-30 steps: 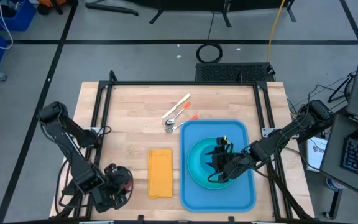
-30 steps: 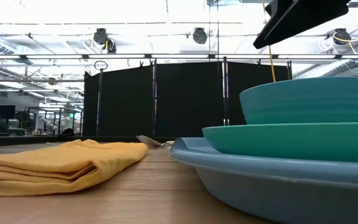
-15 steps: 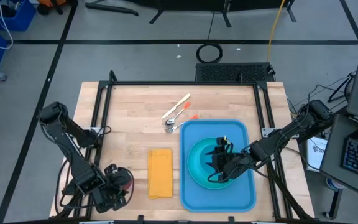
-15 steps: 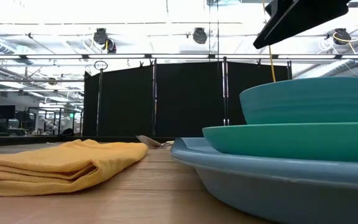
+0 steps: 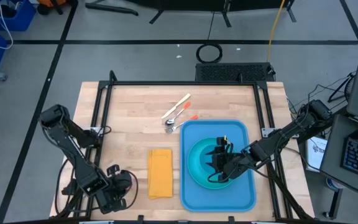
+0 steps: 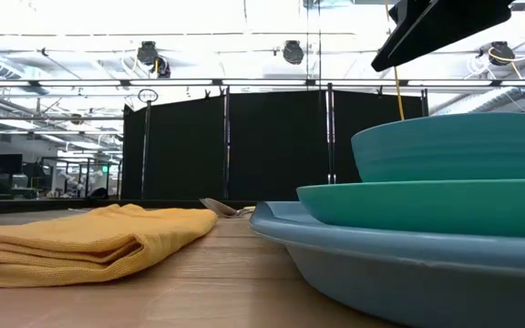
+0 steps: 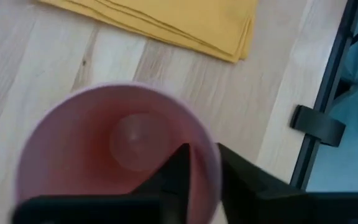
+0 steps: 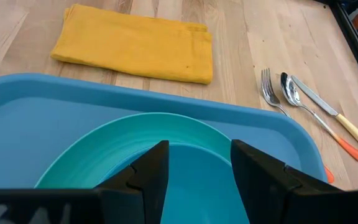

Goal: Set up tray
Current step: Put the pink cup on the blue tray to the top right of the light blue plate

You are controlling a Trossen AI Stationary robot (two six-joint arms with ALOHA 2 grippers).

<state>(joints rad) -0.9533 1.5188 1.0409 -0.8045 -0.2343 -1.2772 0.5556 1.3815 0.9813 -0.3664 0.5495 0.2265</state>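
The blue tray [image 5: 247,134] lies at the table's near right. On it stands a turquoise plate [image 5: 194,163] with a teal bowl [image 6: 449,146] on top. My right gripper [image 5: 219,163] hovers open over the bowl [image 8: 197,180]. My left gripper [image 5: 117,188] is at the table's near left corner, closing on a pink cup [image 7: 104,155]. A folded yellow napkin [image 5: 160,173] lies flat between the cup and the tray. My left gripper is closing on the pink cup's rim [image 7: 211,163], with one finger [image 7: 173,177] inside the cup and the other [image 7: 244,183] outside. The fingers come from above, pointing down. The cup's mouth faces up; whether its base is on the table cannot be seen.
A fork, a spoon and a knife with a cream handle [image 5: 178,115] lie on the wood just beyond the tray's far left corner. A black frame rail [image 7: 328,93] runs along the table's edge near the cup. Bare wood stretches across the far left part of the table.
My left gripper has come down slightly and is closing on the pink cup's rim. My right gripper, the bowl and the plate have kept still.
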